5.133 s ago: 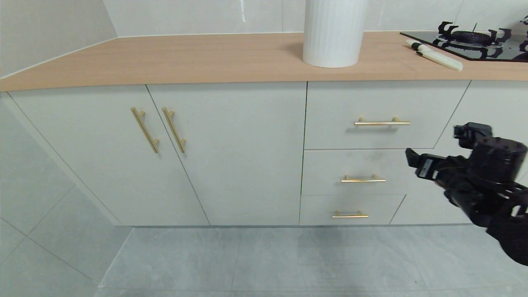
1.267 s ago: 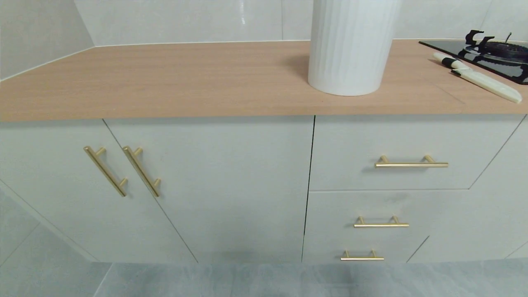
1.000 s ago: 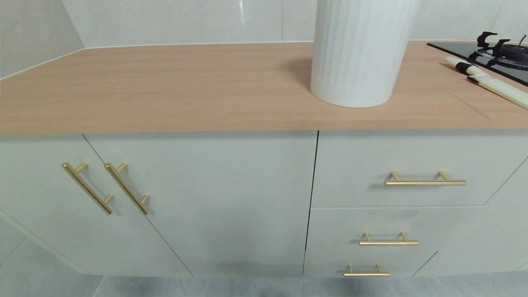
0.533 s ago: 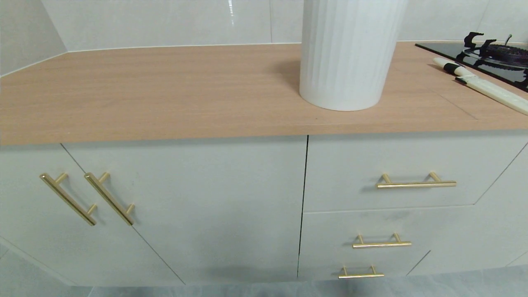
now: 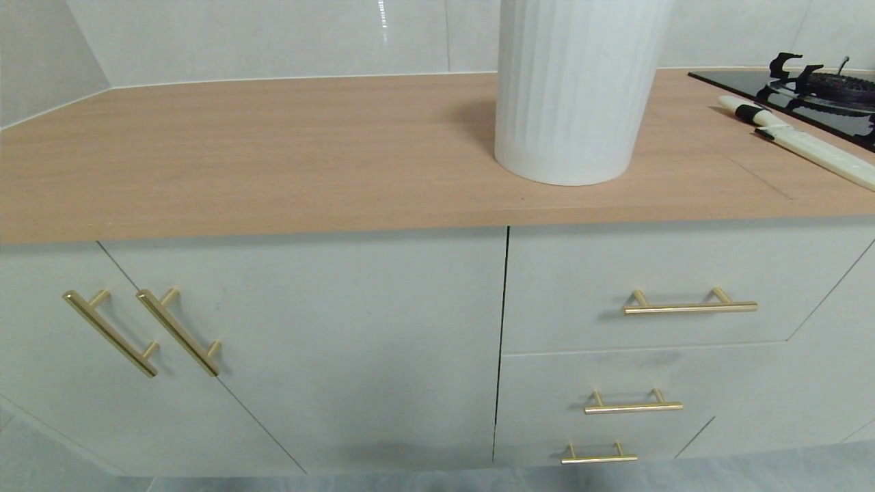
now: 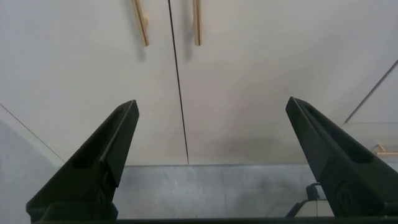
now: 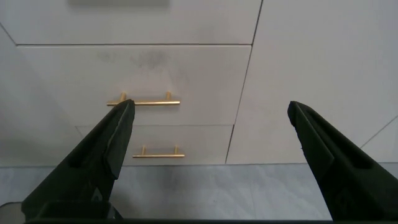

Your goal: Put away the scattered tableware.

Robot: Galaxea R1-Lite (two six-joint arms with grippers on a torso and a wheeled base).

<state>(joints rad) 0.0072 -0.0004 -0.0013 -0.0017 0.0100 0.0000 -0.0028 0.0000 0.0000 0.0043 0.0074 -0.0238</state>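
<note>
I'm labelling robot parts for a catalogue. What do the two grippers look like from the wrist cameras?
They match. The left gripper has two matte black jaws, long flat-sided wedges that narrow to blunt tips, with plain surfaces. The right gripper has the same dark, plain, tapering jaws.

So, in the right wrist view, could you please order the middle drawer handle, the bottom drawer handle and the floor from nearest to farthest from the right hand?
1. Middle drawer handle, level with the right hand.
2. Bottom drawer handle, lower down.
3. Floor, at the cabinet's foot.
</note>
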